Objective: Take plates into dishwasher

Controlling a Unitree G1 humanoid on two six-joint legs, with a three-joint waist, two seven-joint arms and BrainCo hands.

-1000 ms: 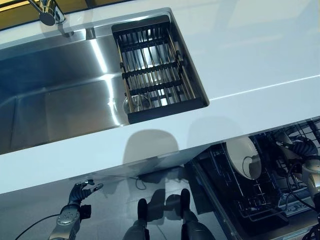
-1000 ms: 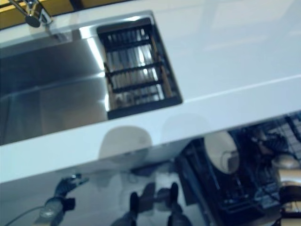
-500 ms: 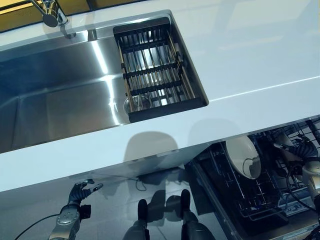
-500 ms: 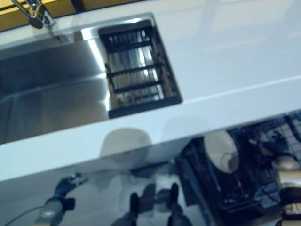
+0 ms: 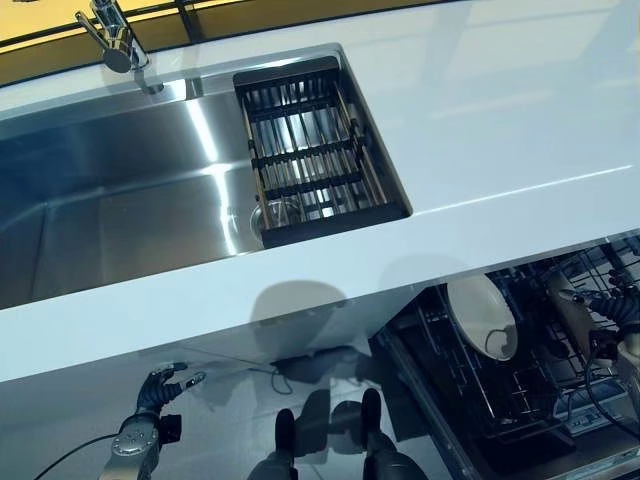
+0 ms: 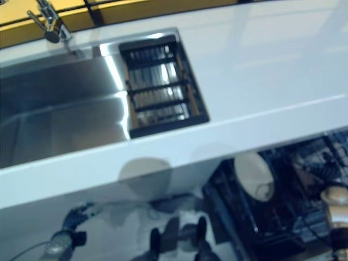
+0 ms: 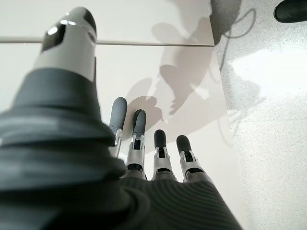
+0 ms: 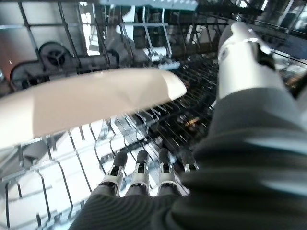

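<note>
A white plate (image 5: 482, 315) stands on edge in the dark wire rack (image 5: 505, 395) of the open dishwasher, under the worktop at the lower right. My right hand (image 5: 592, 315) is inside the rack just to the right of the plate. In the right wrist view its fingers (image 8: 139, 178) are straight and hold nothing, with the plate (image 8: 96, 103) a little past them among the rack's tines. My left hand (image 5: 160, 387) hangs low at the lower left near the floor, fingers (image 7: 139, 139) straight and empty.
A white worktop (image 5: 500, 130) runs across the view. A steel sink (image 5: 120, 210) is set into it, with a black dish drainer (image 5: 315, 150) at its right end and a tap (image 5: 110, 35) behind. The dishwasher's door and rack stick out below the worktop edge.
The camera has tilted, so the sink and worktop sit lower in the picture. The plate stays in the rack, and my left hand keeps its place, while my right hand has opened and risen a little.
</note>
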